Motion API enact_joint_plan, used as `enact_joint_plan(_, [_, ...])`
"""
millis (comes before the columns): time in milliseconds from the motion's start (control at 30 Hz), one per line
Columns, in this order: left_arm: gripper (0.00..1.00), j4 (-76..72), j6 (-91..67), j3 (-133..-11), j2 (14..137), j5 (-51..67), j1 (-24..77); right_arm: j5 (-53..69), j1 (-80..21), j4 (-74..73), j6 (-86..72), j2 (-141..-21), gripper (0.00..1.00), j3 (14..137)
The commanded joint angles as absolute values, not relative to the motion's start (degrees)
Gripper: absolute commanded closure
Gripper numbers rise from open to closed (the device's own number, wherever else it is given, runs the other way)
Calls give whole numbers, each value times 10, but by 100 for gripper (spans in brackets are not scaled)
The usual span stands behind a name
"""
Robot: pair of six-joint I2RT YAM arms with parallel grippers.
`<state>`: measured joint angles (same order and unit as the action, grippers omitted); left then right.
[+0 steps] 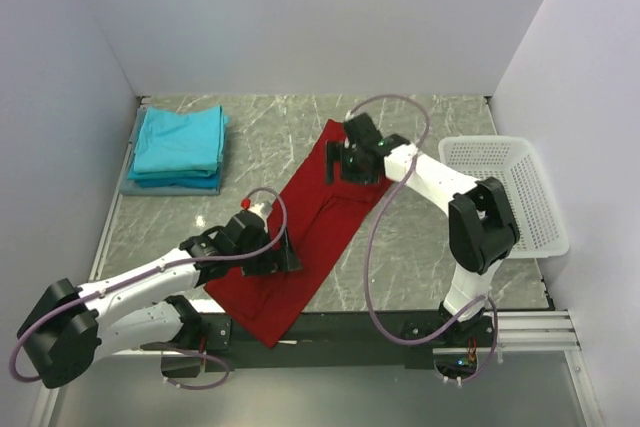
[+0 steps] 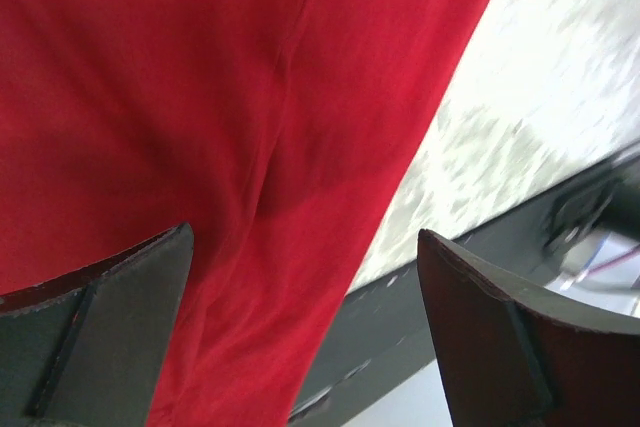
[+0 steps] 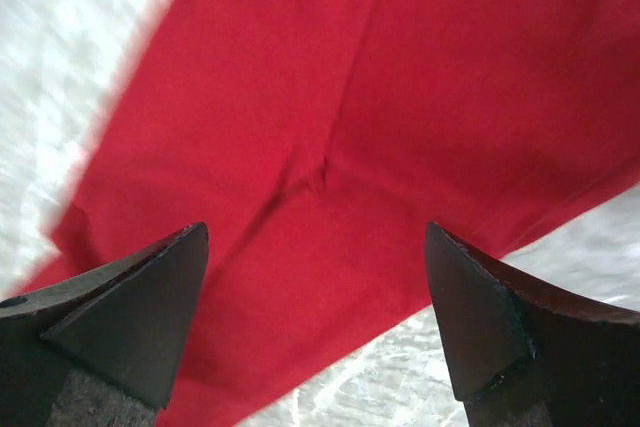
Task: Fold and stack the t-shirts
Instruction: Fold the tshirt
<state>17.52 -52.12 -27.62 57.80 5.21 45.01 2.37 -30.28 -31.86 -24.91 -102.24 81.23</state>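
dark red t-shirt point(image 1: 322, 219), teal t-shirts point(image 1: 180, 142)

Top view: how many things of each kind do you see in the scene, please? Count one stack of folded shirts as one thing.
Red t-shirt, laid out in a long strip: 1
Stack of folded teal t-shirts: 1 (layers too unclear to count)
White basket: 1
Robot arms, left and right: 2
Total: 5

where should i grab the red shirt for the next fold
Probably the far short end, at its corners, coming down from above. The red shirt lies flat as a long diagonal strip, so only its edges offer a pinch. The open right tool hovers over that end; the open left tool over the near half.
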Motion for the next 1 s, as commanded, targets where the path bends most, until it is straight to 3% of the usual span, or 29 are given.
enact_joint_plan(0, [1,164,-490,-269,587,98,464,25,-317,-272,-264,-1026,5,748])
enact_joint_plan(167, [1,143,-486,-265,638,124,475,20,-316,-265,-275,-1064,5,738])
enact_joint_plan(433, [0,64,-477,-274,699,165,481,17,-273,-299,-259,-1177,5,834])
enact_joint_plan(633, [1,-35,-486,-305,784,212,483,46,-244,-328,-205,-1272,5,963])
enact_joint_plan(800, [1,-65,-478,-373,845,186,484,41,-226,-418,-186,-1398,5,1172])
enact_joint_plan(967, [0,-55,-467,-431,888,189,484,48,-212,-456,-171,-1432,5,1283])
